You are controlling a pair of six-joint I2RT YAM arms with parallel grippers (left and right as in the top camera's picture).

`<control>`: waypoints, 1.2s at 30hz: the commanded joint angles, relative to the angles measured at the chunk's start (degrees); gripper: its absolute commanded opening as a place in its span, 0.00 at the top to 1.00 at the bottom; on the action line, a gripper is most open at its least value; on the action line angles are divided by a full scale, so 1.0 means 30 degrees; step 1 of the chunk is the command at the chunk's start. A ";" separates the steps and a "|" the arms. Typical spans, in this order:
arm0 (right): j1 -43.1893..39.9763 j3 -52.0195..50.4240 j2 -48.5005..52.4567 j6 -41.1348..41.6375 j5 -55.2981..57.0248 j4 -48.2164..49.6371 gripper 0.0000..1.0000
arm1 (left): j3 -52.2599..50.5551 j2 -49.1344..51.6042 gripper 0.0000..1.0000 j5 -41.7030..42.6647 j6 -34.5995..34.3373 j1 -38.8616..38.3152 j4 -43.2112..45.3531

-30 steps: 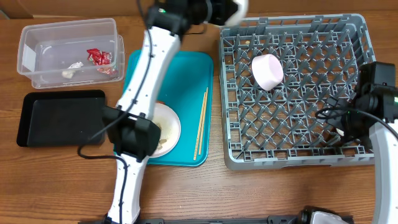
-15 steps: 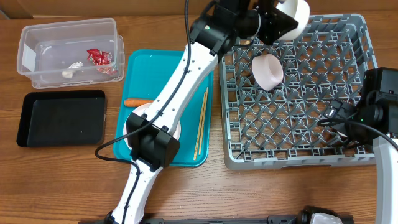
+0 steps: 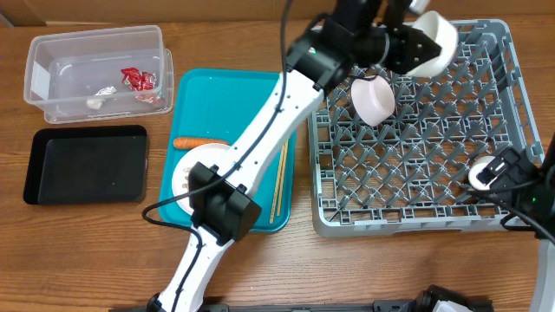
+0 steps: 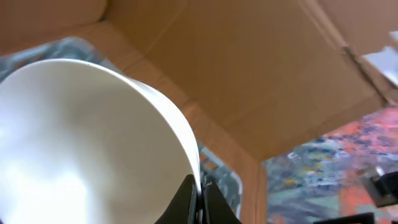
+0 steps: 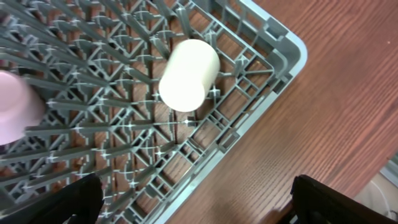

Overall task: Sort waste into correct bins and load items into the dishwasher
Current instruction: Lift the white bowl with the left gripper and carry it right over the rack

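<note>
My left gripper [image 3: 408,43] is shut on the rim of a white bowl [image 3: 436,39] and holds it tilted above the back of the grey dish rack [image 3: 408,221]. In the left wrist view the fingers [image 4: 199,200] pinch the bowl's edge [image 4: 81,143]. A pale pink bowl [image 3: 373,98] lies in the rack. A small white cup [image 3: 481,173] lies on its side near the rack's right front corner, also in the right wrist view [image 5: 188,74]. My right gripper [image 5: 198,199] is open and empty, just right of the cup [image 3: 510,182].
A teal tray [image 3: 234,95] holds a white plate [image 3: 192,169] with scraps, an orange carrot [image 3: 195,142] and chopsticks [image 3: 279,186]. The clear tub [image 3: 39,82] holds the red wrapper [image 3: 139,80] and white wads. The black tray [image 3: 82,165] lies below the tub.
My left arm has swung right, carrying the bowl from the tray's back over the rack's back. My right gripper has pulled back to the right, leaving the white cup uncovered in the rack.
</note>
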 commanded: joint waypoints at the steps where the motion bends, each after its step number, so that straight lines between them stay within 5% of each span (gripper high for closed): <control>1: -0.0036 0.0444 -0.0109 -0.0058 -0.0291 0.0029 0.00 | 0.0313 0.0940 0.96 0.1035 -0.1188 -0.1137 0.1603; 11: -0.0036 0.0444 -0.0109 -0.0066 -0.0270 -0.0015 0.00 | 0.0313 0.3993 0.96 0.3286 -0.7009 -0.1858 0.7555; 17: -0.0044 0.0452 -0.0474 -0.0051 -0.0182 0.0066 0.01 | 0.0291 0.4969 0.96 0.3417 -0.9238 -0.1858 0.7482; 25: -0.0036 0.0459 -0.1086 0.0007 0.0168 0.0459 0.00 | 0.0284 0.5173 0.96 0.2543 -0.9129 -0.1698 0.6120; 30: -0.0036 0.0459 -0.1086 0.0007 0.0168 0.0459 0.00 | 0.0277 0.5195 0.96 0.0678 -0.7504 -0.1559 0.2273; 36: -0.0036 0.0452 -0.1086 0.0007 0.0168 0.0452 0.00 | 0.0277 0.5195 0.96 0.0583 -0.7817 -0.1035 0.2244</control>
